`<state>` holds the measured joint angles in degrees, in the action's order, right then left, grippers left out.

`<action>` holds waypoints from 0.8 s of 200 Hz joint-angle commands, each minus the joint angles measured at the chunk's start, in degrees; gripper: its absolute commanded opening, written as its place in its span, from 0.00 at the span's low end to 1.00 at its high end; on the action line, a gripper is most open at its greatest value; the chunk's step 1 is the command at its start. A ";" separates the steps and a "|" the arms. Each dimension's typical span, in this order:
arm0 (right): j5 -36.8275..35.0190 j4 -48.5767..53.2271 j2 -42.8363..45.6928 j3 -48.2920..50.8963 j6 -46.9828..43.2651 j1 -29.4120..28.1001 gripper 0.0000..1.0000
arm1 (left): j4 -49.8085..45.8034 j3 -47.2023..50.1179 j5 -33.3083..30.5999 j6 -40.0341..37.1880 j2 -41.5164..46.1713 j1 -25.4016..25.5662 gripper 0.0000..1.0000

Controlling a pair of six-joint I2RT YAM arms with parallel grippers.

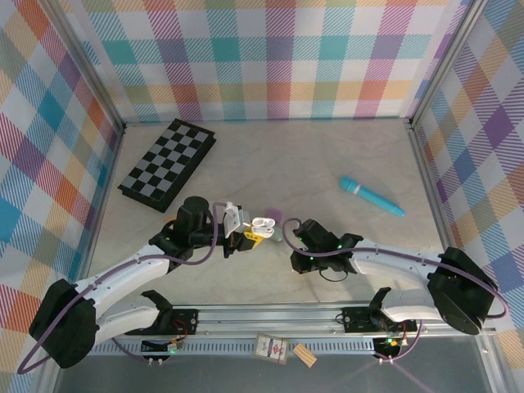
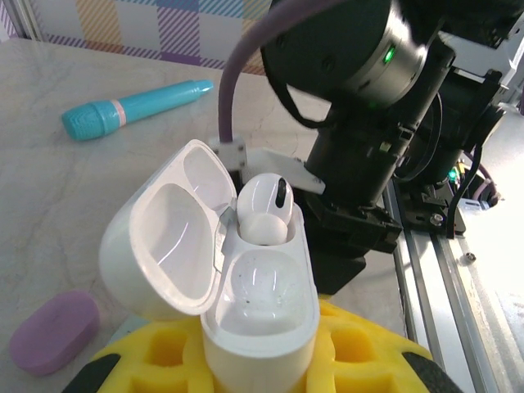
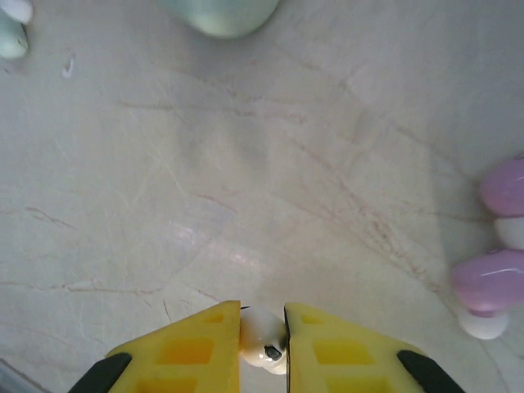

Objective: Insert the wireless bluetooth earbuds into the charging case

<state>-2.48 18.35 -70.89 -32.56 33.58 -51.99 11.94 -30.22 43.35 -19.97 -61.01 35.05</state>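
Note:
My left gripper (image 2: pixel 262 348) is shut on the base of a white charging case (image 2: pixel 262 327) and holds it upright with its lid (image 2: pixel 164 237) open. One white earbud (image 2: pixel 266 209) sits in the far socket. The near socket (image 2: pixel 262 286) is empty. In the top view this case (image 1: pixel 262 223) hangs well above the table at the centre. My right gripper (image 3: pixel 262 315) is shut on a second white earbud (image 3: pixel 264 340), a little above the marble table. In the top view the right gripper (image 1: pixel 288 236) is just right of the case.
Two purple earbuds (image 3: pixel 491 278) lie at the right. A pale green case (image 3: pixel 221 12) and a pale green earbud (image 3: pixel 12 37) lie ahead. A purple case (image 2: pixel 53 332), a turquoise stick (image 1: pixel 372 196) and a chessboard (image 1: pixel 168 162) lie on the table.

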 commanded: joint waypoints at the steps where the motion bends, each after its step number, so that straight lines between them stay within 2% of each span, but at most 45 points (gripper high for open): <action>1: -4.40 -0.37 0.25 0.31 -0.32 0.59 0.19 | -0.38 -0.80 0.50 -0.34 -0.38 -0.42 0.01; 61: -9.71 -5.63 4.03 2.00 0.75 0.75 0.20 | -4.00 -2.92 -2.55 0.79 -3.19 -0.44 0.01; 105: -14.15 -8.13 10.04 2.43 -4.18 0.72 0.20 | -9.22 -7.72 -6.43 3.77 -7.77 -0.42 0.01; 160: -17.11 -10.87 15.04 -0.03 -10.27 0.83 0.20 | -8.30 -10.67 -9.34 8.92 -12.95 1.27 0.01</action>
<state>-17.17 10.26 -57.95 -30.44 27.51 -51.33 4.14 -38.79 35.53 -13.96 -72.36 35.24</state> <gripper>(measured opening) 0.197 0.176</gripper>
